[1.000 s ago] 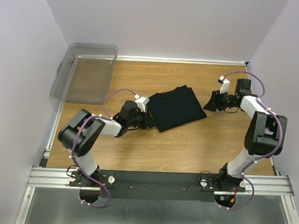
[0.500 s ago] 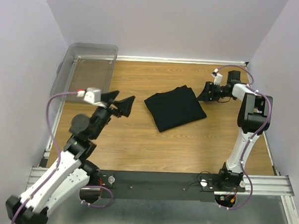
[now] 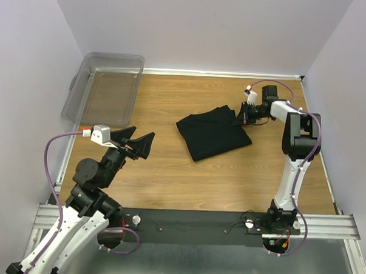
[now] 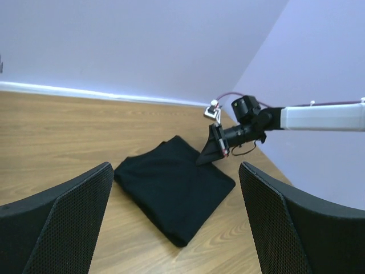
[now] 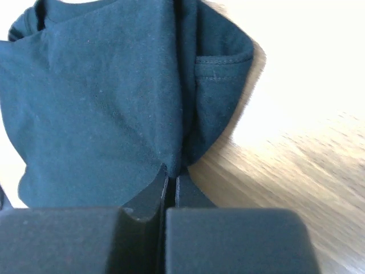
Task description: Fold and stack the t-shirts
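Folding at the bench's middle: your right end effector (image 3: pixel 240 117) has its fingers closed tight on a fold of the black shirt (image 3: pixel 212 133), nipping the bundle at its far-right corner. The right wrist view shows the cloth gathered to a point just where the two fingertips meet. The shirt lies as a compact folded rectangle, set askew, a little right of the bench's centre and well apart from the clear bin (image 3: pixel 113 56) at the far-left corner. Layered edges show along its far side; whether that is one shirt or more cannot be told.

Your left end effector (image 3: pixel 143 135) hangs raised over the near-left part of the bench (image 3: pixel 169 173), fingers spread wide and holding nothing, aimed toward the shirt but well short of it.

The step in hand looks like a final tidy or a shift of the folded bundle, not a fresh fold. The next move probably calls for a low, slow pull from that one corner. A single pinch could drag the top layer open, so bring the left arm across to pin or take the opposite edge.
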### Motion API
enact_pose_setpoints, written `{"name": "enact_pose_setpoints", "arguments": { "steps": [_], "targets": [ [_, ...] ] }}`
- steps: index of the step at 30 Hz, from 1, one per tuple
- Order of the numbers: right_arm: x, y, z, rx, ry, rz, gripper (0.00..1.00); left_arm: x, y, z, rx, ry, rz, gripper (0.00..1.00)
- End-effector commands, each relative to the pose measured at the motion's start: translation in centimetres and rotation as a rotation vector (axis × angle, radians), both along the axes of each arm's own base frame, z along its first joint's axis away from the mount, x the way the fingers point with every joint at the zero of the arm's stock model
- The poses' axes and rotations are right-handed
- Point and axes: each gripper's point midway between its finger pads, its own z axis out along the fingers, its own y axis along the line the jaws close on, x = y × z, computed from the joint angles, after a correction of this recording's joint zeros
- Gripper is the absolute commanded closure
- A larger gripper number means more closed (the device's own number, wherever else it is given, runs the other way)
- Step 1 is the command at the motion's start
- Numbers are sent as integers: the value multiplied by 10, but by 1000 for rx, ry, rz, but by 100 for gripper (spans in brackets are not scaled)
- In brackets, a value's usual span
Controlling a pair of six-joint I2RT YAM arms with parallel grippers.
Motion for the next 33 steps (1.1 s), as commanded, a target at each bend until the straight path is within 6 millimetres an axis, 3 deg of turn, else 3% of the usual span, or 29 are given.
{"name": "enact_pose_setpoints", "arguments": {
  "steps": [1, 2, 4, 5, 8, 9, 10, 12, 13, 15, 16, 17, 18, 24, 26, 28, 29, 30, 31, 32, 33],
  "targets": [
    [14, -44, 0, -137, -29, -100, 99, 1, 0, -12, 19, 41, 2, 2],
    [20, -70, 2, -180, -51, -146, 100, 1, 0, -12, 26, 41, 0, 2],
    [28, -101, 8, -239, -83, -197, 99, 0, -1, -12, 30, 37, -7, 2],
    [34, -135, 12, -333, -117, -235, 99, 0, -2, -12, 29, 34, -13, 2],
    [37, -184, 17, -466, -146, -285, 99, -1, -6, -13, 29, 27, -29, 2],
    [40, -213, 20, -539, -159, -320, 99, 0, -7, -15, 32, 30, -32, 2],
    [41, -227, 22, -572, -163, -339, 96, 1, -9, -16, 36, 28, -39, 2],
    [44, -259, 22, -658, -158, -384, 88, 3, -12, -20, 45, 34, -48, 2],
    [51, -282, 32, -697, -178, -428, 73, 4, -14, -20, 48, 32, -55, 2],
    [56, -306, 37, -752, -184, -464, 49, 5, -16, -21, 51, 35, -61, 2],
    [62, -318, 49, -776, -218, -468, 39, 5, -16, -22, 51, 35, -64, 2],
    [63, -320, 52, -791, -232, -454, 28, 5, -17, -22, 51, 33, -67, 2],
    [65, -318, 59, -788, -257, -431, 24, 5, -17, -22, 50, 31, -68, 2],
    [59, -307, 91, -793, -323, -404, 23, 5, -16, -19, 49, 24, -66, 2],
    [54, -299, 118, -778, -379, -402, 23, 5, -16, -17, 51, 18, -65, 2],
    [45, -273, 126, -704, -422, -328, 23, 6, -16, -13, 55, 7, -58, 2],
    [38, -260, 153, -679, -492, -306, 23, 7, -15, -11, 55, 4, -50, 2],
    [25, -231, 147, -582, -511, -218, 23, 9, -13, -6, 45, -2, -40, 2],
    [16, -217, 154, -538, -543, -181, 22, 11, -12, -4, 38, 2, -26, 2],
    [1, -202, 183, -514, -621, -161, 18, 18, -7, -6, 40, 17, 13, 2],
    [-16, -184, 172, -434, -601, -144, 11, 20, -2, 5, 31, 8, 44, 2]
  ]
}}
